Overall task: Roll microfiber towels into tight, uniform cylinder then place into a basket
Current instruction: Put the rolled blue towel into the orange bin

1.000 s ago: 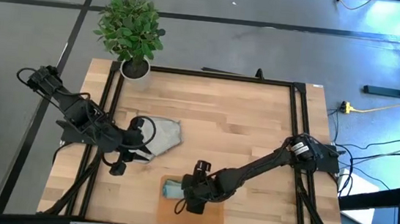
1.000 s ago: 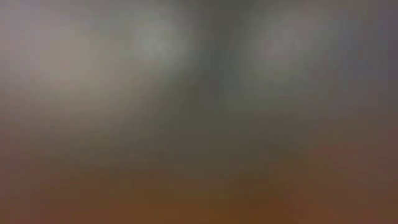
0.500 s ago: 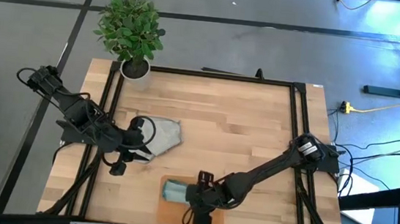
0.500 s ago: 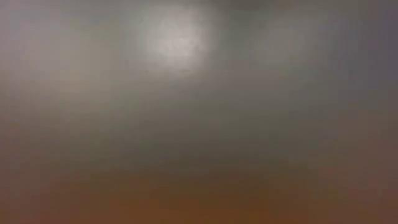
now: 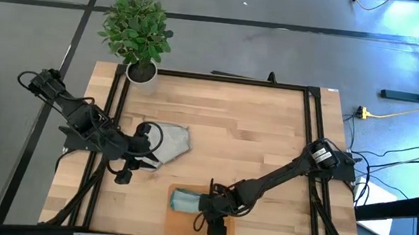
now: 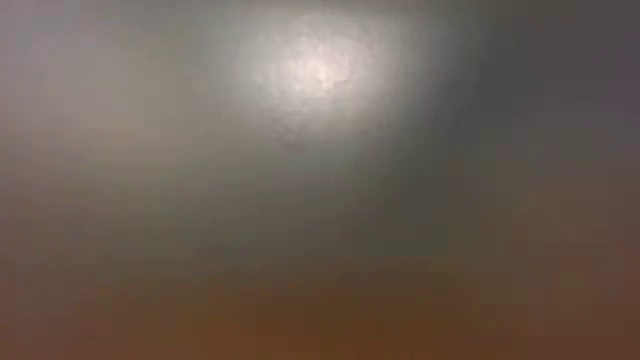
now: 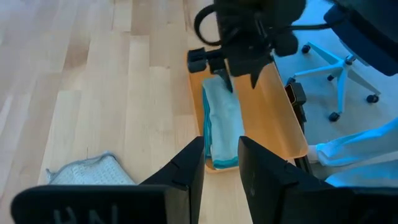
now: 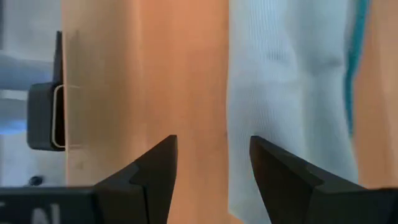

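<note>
The pale blue towel (image 5: 184,201) lies rolled in the orange basket (image 5: 184,223) near the table's front edge, resting lengthwise on the basket's floor (image 7: 273,106). My right gripper (image 5: 202,207) stands open at the roll's right end (image 7: 219,93). In the right wrist view the roll (image 8: 286,93) is beside one finger, and bare basket floor (image 8: 180,74) shows in the gap of the gripper (image 8: 211,163). The grey towel (image 5: 172,141) lies loose on the wood. My left gripper (image 5: 144,160) hangs open just left of it, holding nothing (image 7: 221,165). The low view is only blur.
A potted plant (image 5: 136,33) in a white pot stands at the table's far left corner. Black frame rails (image 5: 307,142) run along the table's sides. Bare wood (image 5: 247,129) lies between the towels and the far and right edges.
My right gripper has drawn back from over the blue roll toward the table's right and near edge, turning its wrist as it went. More of the roll shows now. It stays where it was in the basket.
</note>
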You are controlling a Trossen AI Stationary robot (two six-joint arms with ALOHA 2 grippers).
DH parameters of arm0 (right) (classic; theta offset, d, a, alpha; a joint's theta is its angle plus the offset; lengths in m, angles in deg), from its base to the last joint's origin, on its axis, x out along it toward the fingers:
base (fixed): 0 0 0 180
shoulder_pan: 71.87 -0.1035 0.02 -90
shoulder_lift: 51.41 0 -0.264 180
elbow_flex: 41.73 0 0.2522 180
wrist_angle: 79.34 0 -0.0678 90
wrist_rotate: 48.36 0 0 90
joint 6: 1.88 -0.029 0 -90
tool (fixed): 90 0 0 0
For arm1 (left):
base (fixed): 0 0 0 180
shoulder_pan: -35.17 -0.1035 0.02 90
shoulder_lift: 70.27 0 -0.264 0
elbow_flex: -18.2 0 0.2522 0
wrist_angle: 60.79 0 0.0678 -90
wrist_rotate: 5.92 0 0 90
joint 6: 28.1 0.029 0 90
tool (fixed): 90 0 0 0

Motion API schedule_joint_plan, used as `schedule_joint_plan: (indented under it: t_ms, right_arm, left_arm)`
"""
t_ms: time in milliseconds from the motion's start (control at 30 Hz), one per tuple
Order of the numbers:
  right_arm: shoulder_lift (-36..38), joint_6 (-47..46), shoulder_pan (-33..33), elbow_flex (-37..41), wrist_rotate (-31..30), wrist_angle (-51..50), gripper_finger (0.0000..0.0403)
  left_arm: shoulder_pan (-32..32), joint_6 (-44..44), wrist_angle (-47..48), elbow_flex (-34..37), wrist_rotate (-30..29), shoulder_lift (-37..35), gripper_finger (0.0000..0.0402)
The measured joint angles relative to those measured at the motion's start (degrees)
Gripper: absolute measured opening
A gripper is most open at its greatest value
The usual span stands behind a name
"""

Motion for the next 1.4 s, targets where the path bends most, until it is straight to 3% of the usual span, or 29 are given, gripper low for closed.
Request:
schedule_joint_plan:
  t_ms: [100, 200, 600, 1267, 1400]
  right_arm:
    - [0.0, 0.7, 0.4, 3.2, 5.4, 5.9, 0.0201]
    - [0.0, 0.5, 0.3, 6.0, 6.7, 9.1, 0.0201]
    - [0.0, 0.6, 0.7, 7.5, -5.0, 8.8, 0.0201]
    - [0.0, 3.7, 3.8, 6.4, -5.7, 8.2, 0.0201]
    - [0.0, 4.9, 4.7, 6.4, -9.0, 7.0, 0.0201]
  left_arm:
    - [0.0, 0.0, 0.0, 0.0, 0.0, 0.0, 0.0089]
    - [0.0, 0.0, 0.0, 0.0, 0.0, 0.0, 0.0089]
    - [0.0, 0.0, 0.0, 0.0, 0.0, 0.0, 0.0089]
    - [0.0, 0.0, 0.0, 0.0, 0.0, 0.0, 0.0089]
    - [0.0, 0.0, 0.0, 0.0, 0.0, 0.0, 0.0089]
